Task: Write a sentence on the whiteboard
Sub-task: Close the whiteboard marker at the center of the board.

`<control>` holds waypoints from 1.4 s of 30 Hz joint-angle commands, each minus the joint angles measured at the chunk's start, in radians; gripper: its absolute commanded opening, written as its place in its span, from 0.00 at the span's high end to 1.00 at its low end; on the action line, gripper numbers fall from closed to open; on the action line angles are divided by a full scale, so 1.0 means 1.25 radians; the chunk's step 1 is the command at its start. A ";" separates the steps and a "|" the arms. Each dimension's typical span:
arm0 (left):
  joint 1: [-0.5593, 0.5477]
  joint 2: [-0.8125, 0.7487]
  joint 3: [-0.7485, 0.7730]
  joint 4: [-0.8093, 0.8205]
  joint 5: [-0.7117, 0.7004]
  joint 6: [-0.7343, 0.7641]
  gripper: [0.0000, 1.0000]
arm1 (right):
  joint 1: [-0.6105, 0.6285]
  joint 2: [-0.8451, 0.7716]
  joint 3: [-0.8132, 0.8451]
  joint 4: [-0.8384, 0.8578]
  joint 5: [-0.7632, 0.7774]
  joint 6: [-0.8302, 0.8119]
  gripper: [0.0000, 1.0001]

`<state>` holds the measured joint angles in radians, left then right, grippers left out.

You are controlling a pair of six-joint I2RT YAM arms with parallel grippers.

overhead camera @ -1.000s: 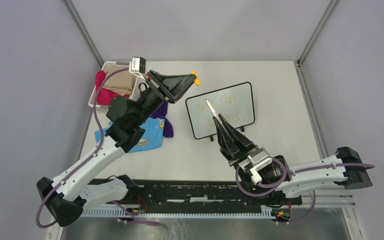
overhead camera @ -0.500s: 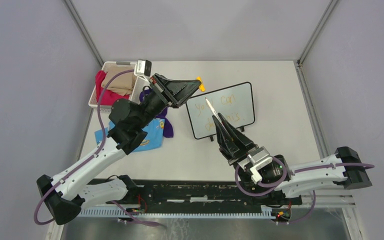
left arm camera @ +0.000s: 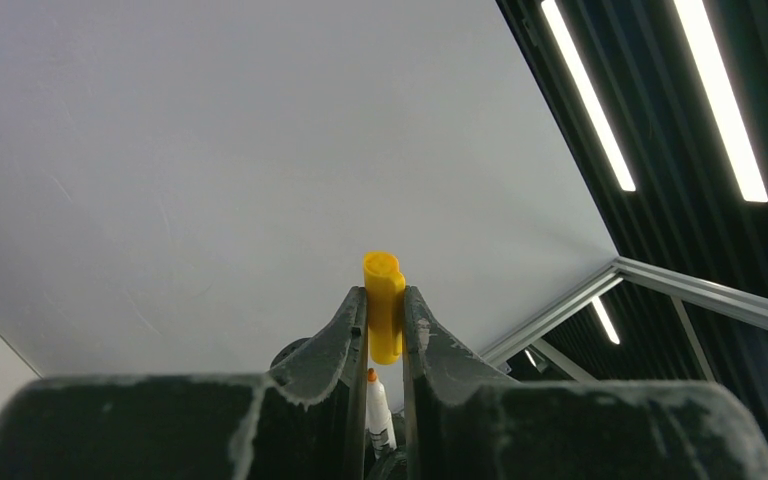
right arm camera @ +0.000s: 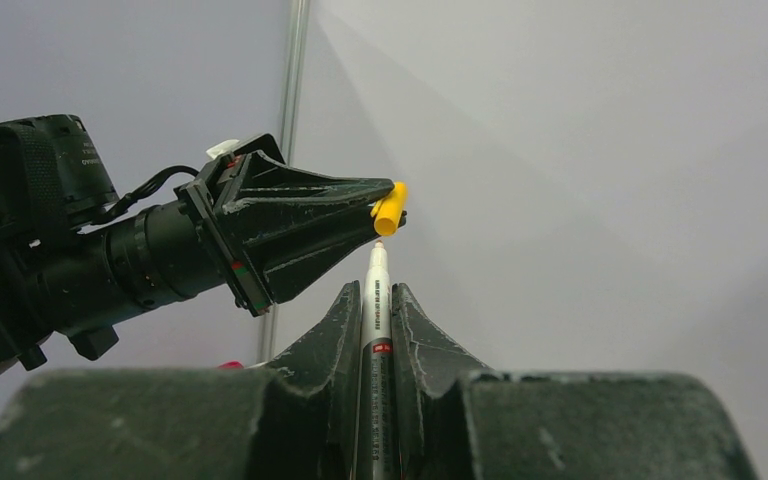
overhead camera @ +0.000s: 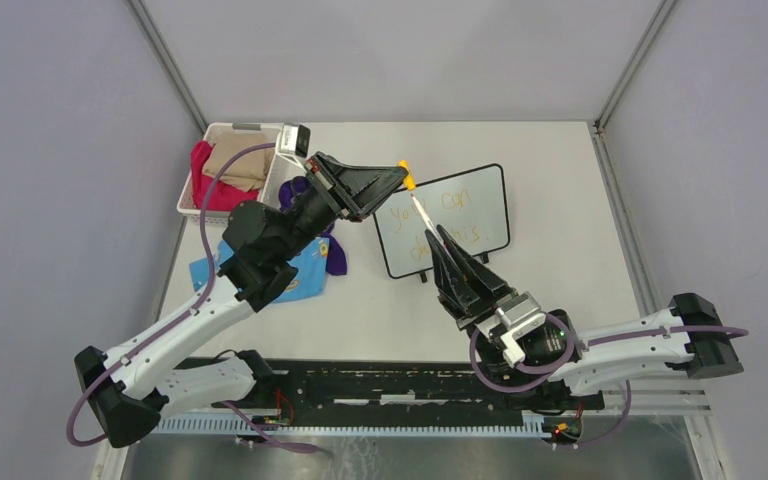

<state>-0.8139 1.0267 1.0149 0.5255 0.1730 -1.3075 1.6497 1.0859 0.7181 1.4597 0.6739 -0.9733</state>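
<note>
now that the left gripper [overhead camera: 398, 172], pinching the yellow cap [overhead camera: 406, 179], has swung in over the marker [overhead camera: 420, 213] clamped in the right gripper [overhead camera: 439, 236], the sentence [overhead camera: 452, 201] on the whiteboard [overhead camera: 492, 205] below looks finished, so capping's next.

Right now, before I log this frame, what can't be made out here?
- Writing on the whiteboard: top view, second line partly behind the right gripper and marker; letters faint and small.
- Whiteboard: outside both wrist views.
- Blue shirt: top view, largely under the left arm.
</note>
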 commanded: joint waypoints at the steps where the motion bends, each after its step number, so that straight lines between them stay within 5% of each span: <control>1: -0.005 -0.011 0.002 0.023 -0.009 0.009 0.98 | 0.004 0.001 0.027 0.047 0.012 -0.010 1.00; 42: -0.026 -0.020 -0.003 0.001 -0.013 0.037 0.98 | 0.004 0.015 0.024 0.088 0.029 -0.032 1.00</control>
<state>-0.8360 1.0245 1.0073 0.5030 0.1593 -1.3064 1.6497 1.1015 0.7181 1.4963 0.6903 -1.0012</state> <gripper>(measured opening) 0.211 0.174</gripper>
